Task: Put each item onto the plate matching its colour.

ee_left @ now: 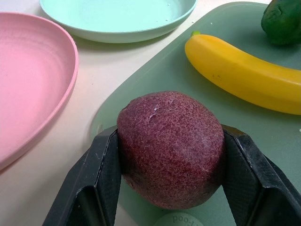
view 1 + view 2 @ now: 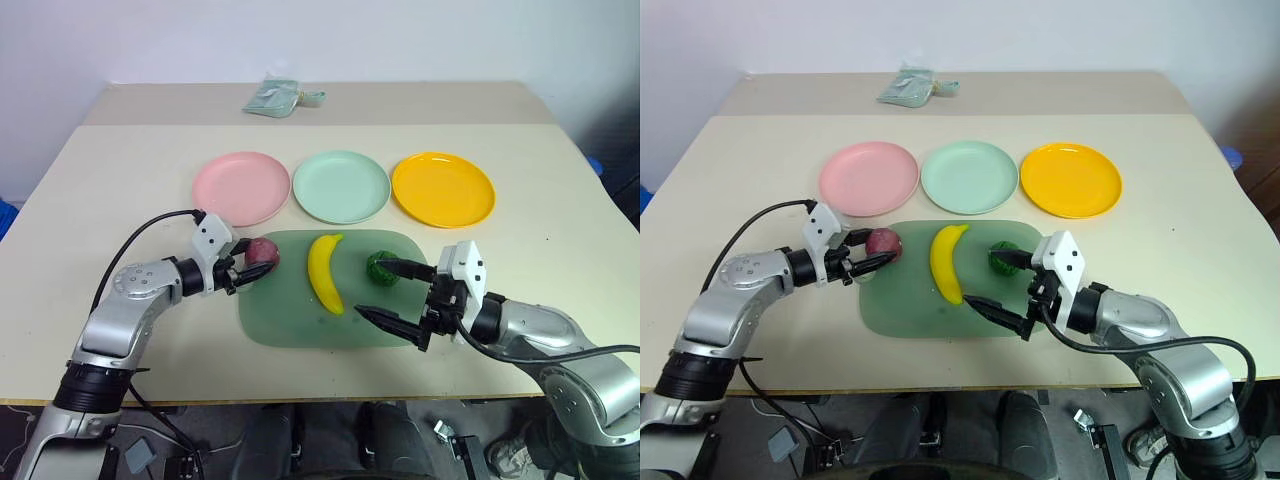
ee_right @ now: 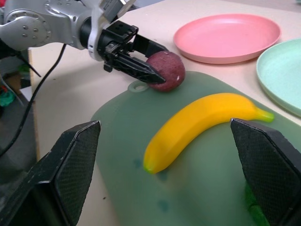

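The dark red-purple fruit point(image 1: 170, 148) sits at the left end of the translucent green board point(image 2: 300, 320), near its small ring handle, and my left gripper point(image 2: 243, 272) is pinched on it, one black finger on each flank. It has not left the board. The pink plate point(image 2: 240, 187) lies just beyond that end of the board, so the carry looks short.

The fruit is round and its skin finely pebbled; I judge the fingers hold it near its widest part, so a jolt on lifting could squeeze it out and send it rolling toward the yellow banana point(image 2: 325, 271) or off the board's edge.

My right gripper point(image 2: 399, 296) hangs with its fingers spread wide over the board's right end, one tip just beside the bumpy dark green ball point(image 2: 381, 267). A careless sweep there could knock the ball away.

The mint green plate point(image 2: 340, 186) sits between the pink one and the orange-yellow plate point(image 2: 442, 188), close enough that a loose drop could land on the wrong rim.
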Robot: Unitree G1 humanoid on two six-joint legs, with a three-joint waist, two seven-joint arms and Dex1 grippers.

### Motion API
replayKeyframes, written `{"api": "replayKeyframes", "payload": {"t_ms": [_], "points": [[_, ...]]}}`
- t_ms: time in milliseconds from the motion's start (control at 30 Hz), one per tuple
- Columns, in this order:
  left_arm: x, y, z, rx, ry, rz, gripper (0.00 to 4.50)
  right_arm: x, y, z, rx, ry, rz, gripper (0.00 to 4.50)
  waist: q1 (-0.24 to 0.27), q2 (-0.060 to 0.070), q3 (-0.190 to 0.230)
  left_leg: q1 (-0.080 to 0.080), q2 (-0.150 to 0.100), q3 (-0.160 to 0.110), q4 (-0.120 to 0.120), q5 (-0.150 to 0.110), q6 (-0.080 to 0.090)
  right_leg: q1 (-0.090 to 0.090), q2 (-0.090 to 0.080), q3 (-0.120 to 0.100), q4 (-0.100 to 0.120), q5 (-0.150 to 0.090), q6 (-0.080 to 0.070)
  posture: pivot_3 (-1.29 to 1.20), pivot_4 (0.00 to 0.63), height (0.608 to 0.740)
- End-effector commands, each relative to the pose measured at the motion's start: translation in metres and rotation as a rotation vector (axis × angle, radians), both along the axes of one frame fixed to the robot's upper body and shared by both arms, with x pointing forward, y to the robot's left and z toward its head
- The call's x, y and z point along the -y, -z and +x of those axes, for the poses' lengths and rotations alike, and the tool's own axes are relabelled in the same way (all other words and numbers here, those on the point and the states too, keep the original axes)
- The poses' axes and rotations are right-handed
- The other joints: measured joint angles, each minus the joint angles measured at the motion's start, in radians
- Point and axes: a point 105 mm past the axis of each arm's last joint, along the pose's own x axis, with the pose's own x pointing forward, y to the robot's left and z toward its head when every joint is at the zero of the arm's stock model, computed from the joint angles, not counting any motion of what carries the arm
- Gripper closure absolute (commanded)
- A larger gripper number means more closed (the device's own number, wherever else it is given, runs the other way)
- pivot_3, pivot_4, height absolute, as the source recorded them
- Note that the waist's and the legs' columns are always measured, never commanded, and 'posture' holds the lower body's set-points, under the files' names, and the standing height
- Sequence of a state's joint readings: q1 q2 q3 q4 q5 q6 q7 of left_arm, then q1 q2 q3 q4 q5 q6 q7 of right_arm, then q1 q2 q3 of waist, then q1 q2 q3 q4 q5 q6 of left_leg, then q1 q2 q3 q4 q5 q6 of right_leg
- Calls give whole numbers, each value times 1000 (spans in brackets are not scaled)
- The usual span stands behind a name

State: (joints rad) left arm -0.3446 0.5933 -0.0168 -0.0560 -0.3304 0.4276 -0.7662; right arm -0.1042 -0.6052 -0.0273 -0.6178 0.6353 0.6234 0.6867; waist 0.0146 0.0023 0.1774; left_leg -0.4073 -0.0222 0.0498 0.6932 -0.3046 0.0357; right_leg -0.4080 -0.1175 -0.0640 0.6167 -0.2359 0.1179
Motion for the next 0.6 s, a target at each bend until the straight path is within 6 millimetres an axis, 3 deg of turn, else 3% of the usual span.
{"api": "replayKeyframes", "payload": {"t_ms": [33, 200, 467, 600], "points": [[-18, -36, 33, 163, -204, -47, 2200, -7, -14, 17, 88, 43, 25, 0, 1, 0, 0, 0, 0, 0, 1, 0, 0, 0, 0, 0, 1, 0, 0, 0, 150, 740], [-49, -50, 83, 157, -580, -117, 2200, -23, -21, 38, 123, 74, 46, 0, -1, -1, 0, -1, -1, -1, 3, -1, 2, 0, 1, -1, 3, 0, 1, 0, 150, 740], [-38, -45, 111, 78, -649, -101, 2200, -42, -26, 49, 137, 78, 41, 0, -2, -2, 1, -2, -2, 0, 4, -1, 2, 0, 0, -1, 6, 0, 1, 0, 150, 740], [-41, -48, 113, 85, -647, -77, 327, -40, -20, 56, 124, 132, -32, 0, -3, -2, 1, -2, -1, 0, 4, -1, 2, -1, 0, -1, 7, 0, 1, 0, 150, 740]]}}
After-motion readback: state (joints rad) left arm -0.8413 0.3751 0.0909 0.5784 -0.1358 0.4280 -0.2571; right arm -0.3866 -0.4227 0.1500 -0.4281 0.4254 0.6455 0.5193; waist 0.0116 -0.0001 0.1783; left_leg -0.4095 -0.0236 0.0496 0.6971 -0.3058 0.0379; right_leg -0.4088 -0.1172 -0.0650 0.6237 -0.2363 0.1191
